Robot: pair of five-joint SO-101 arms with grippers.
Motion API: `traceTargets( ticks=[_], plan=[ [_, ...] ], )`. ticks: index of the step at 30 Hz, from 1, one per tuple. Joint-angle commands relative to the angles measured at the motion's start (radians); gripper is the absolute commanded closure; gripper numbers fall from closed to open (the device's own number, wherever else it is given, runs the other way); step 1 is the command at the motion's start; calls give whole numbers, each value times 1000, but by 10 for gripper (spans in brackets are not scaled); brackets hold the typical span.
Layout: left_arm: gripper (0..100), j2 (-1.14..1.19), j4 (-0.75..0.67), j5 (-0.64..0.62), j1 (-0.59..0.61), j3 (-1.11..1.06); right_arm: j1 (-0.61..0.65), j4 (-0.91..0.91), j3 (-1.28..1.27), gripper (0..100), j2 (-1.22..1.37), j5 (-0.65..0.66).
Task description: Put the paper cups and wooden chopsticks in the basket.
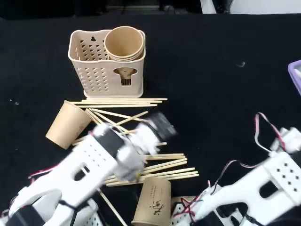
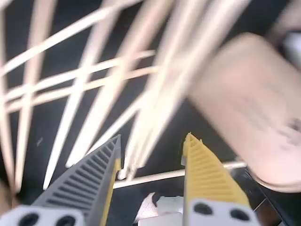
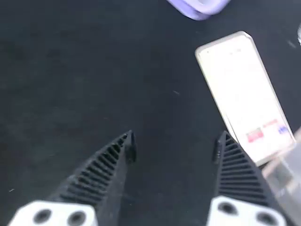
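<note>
Paper cups [image 1: 124, 42] are partly done: one stack sits in the basket [image 1: 94, 75], while three lie on the table with the chopsticks [image 1: 122, 101], none of those in yet. Left gripper [image 2: 153, 139] hangs over the sticks, jaws apart. Right gripper [image 3: 176, 137] is spread too, holding nothing.

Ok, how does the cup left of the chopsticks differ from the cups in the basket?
The left cup lies on its side on the table; the basket cups stand upright, mouths up. The left cup is single; the basket cups are nested. Both are brown paper.
</note>
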State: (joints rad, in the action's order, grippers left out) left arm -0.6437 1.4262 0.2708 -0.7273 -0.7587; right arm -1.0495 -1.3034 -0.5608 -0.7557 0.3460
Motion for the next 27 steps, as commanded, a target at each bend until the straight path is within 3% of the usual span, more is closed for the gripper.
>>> traceTargets(
  ticks=[1, 7, 16, 19, 23, 27],
  plan=[
    [786, -26, 14, 3, -236, 67, -114, 48, 79, 730, 64, 69],
    [752, -28, 26, -69, -375, 111, -213, 84, 242, 730, 374, 81],
    [736, -26, 193, -81, -389, 383, -218, -129, 707, 730, 792, 75],
    [736, -26, 192, -81, -453, 343, -218, -206, 852, 730, 891, 74],
    [737, -26, 180, -84, -628, 240, -218, -299, 1004, 730, 995, 74],
    [738, -26, 44, -87, -707, 102, -218, -374, 1110, 730, 1063, 75]
  ],
)
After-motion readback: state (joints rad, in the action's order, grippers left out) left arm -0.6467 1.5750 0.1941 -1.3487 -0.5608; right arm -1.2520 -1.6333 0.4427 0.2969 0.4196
